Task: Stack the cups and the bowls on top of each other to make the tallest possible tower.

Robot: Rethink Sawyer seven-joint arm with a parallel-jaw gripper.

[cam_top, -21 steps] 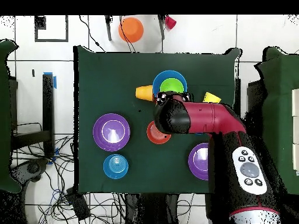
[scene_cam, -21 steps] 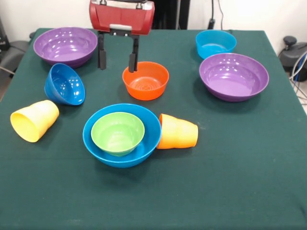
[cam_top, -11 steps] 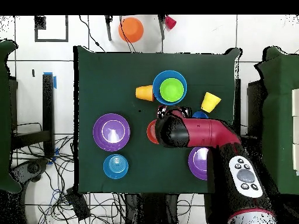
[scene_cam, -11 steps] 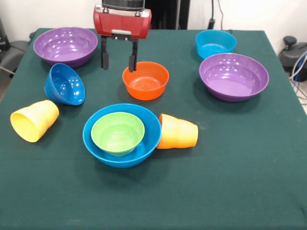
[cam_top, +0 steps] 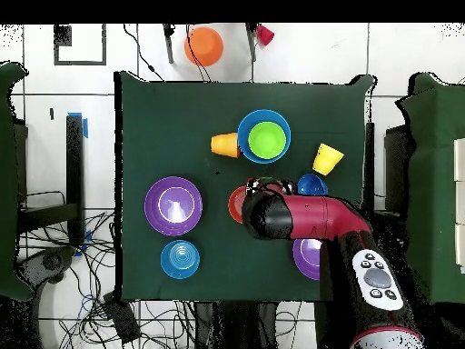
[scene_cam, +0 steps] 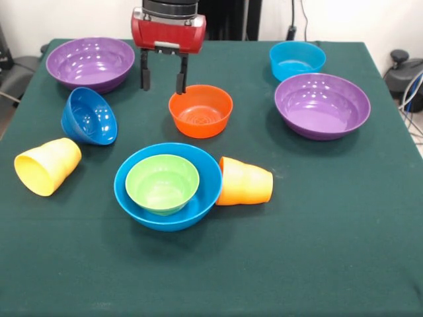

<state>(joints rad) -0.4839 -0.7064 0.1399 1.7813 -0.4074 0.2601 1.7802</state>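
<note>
the gripper hangs spread beside the empty orange bowl. the green bowl sits nested inside the large blue bowl.

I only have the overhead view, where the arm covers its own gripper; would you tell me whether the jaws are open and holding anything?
Observer: The gripper is open and empty, with the jaws pointing down.
Operator: Thank you. Where does it hang relative to the orange bowl?
Observer: In the front view one jaw hangs at the rim of the orange bowl and the other is outside it. I cannot tell whether it touches.
Operator: Is the dark blue bowl upright?
Observer: No, the dark blue bowl is tipped on its side, with its opening towards the front camera.
</note>
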